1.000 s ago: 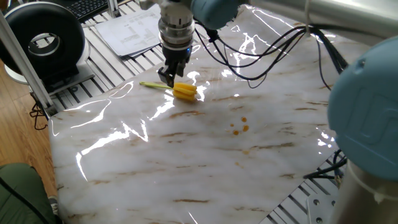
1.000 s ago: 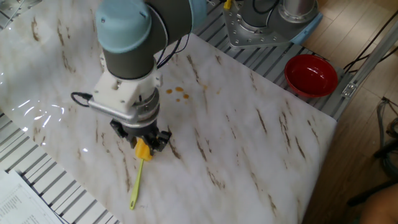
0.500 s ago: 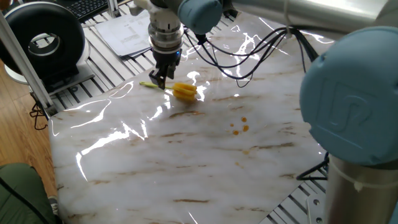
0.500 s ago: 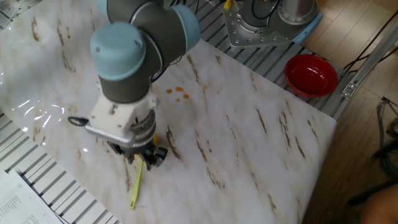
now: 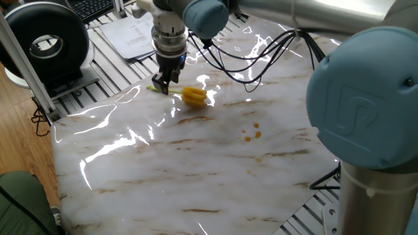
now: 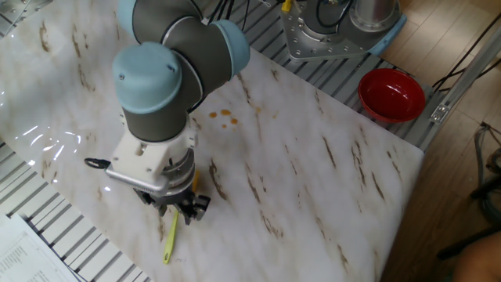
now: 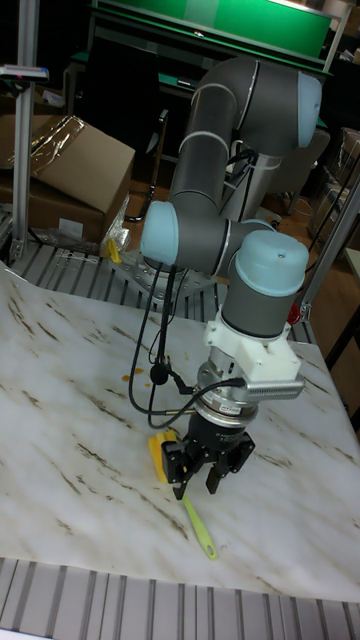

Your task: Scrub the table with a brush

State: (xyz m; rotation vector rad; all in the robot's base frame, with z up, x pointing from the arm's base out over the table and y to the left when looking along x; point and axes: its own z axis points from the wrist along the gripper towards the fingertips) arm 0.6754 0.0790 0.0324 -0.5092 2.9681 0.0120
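The brush lies flat on the white marble-look table (image 5: 196,170), with its yellow bristle head (image 5: 194,96) to the right and its thin pale handle (image 5: 154,89) pointing left. My gripper (image 5: 163,83) points straight down over the handle, left of the head, fingers apart on either side of the stick. Seen in the other fixed view, the gripper (image 6: 182,213) hides most of the head, and the handle (image 6: 169,244) sticks out below it. The tall fixed view shows the head (image 7: 160,452) beside the gripper (image 7: 198,480) and the handle (image 7: 200,532) running out between the fingers.
Small orange stains (image 5: 251,134) mark the slab to the right of the brush. A red bowl (image 6: 391,94) sits off the table's far corner. Papers (image 5: 134,32) and a black round device (image 5: 46,42) lie on the slatted frame. Black cables (image 5: 261,65) hang over the slab.
My gripper has slid from over the bristle head along the handle toward its free end. The brush has stayed where it was.
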